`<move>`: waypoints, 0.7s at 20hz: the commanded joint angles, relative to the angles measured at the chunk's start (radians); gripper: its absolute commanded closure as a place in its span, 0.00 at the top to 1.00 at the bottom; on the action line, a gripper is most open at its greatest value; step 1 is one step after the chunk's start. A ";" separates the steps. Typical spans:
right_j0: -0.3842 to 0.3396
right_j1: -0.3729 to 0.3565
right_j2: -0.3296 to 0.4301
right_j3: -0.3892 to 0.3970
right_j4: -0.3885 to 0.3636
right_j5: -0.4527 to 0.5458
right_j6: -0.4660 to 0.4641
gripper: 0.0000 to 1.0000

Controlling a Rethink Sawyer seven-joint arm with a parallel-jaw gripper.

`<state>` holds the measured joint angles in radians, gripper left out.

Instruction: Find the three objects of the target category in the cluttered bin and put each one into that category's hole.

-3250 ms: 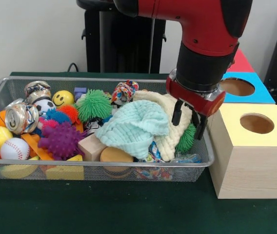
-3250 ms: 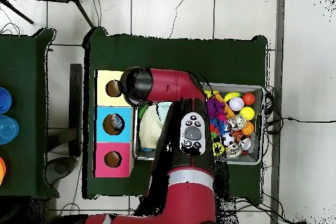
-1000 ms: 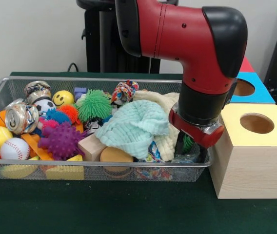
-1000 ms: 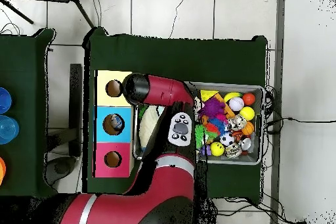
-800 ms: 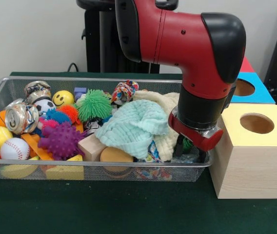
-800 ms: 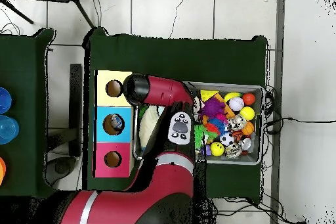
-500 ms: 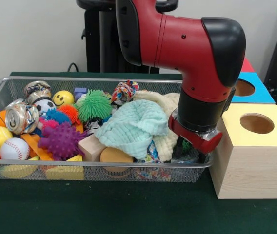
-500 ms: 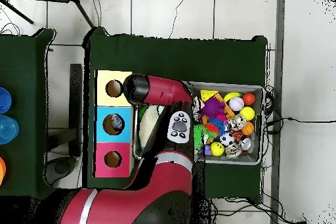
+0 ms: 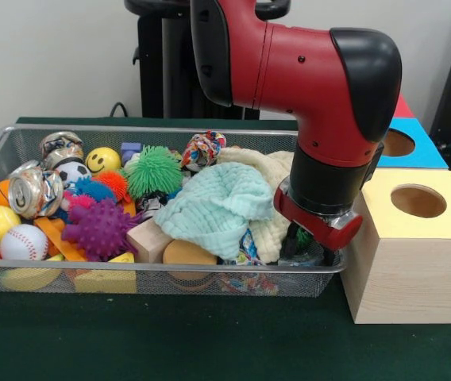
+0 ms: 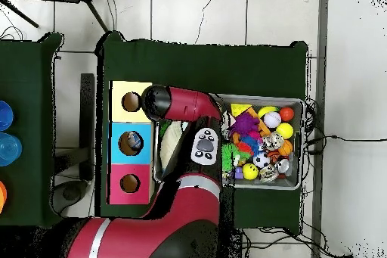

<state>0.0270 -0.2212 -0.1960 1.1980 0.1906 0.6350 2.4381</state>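
Observation:
The silver wire-mesh bin [image 9: 154, 270] is full of clutter: a mint green cloth [image 9: 213, 206], a cream cloth [image 9: 269, 171], a purple spiky ball [image 9: 98, 228], a green spiky ball [image 9: 154, 169], a baseball [image 9: 24, 242], a crushed can [image 9: 35, 190] and a wooden block [image 9: 150, 238]. My gripper [image 9: 309, 242] is down inside the bin's right end, beside the cream cloth, with something green at its tip. The wrist hides most of it. In the overhead view the arm covers the gripper and the left part of the bin [image 10: 302, 145].
Three wooden boxes with round holes stand right of the bin: yellow top [image 9: 416, 210] nearest, then blue [image 9: 404, 144], then red [image 9: 401, 105]. The overhead view shows them in a column: yellow [image 10: 130, 101], blue [image 10: 130, 143], red [image 10: 129, 183]. The yellow box almost touches the bin's end.
The wrist has lowered slightly at the bin's right end. The things in the bin have not visibly moved.

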 commanded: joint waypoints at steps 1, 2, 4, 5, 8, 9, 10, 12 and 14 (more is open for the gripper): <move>-0.030 0.084 0.059 -0.067 0.027 -0.161 0.143 1.00; -0.030 0.082 0.059 -0.067 0.026 -0.155 0.141 1.00; -0.031 0.080 0.057 -0.070 0.025 -0.140 0.137 1.00; -0.032 0.077 0.057 -0.069 0.025 -0.134 0.135 1.00; -0.036 0.070 0.059 -0.066 0.025 -0.126 0.129 1.00; -0.036 0.066 0.060 -0.063 0.024 -0.125 0.126 1.00; -0.037 0.063 0.060 -0.061 0.022 -0.121 0.122 1.00; -0.035 0.063 0.057 -0.061 0.015 -0.121 0.116 1.00; -0.037 0.062 0.059 -0.060 0.012 -0.124 0.110 1.00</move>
<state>0.0271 -0.2212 -0.1964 1.1980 0.1908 0.6350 2.4381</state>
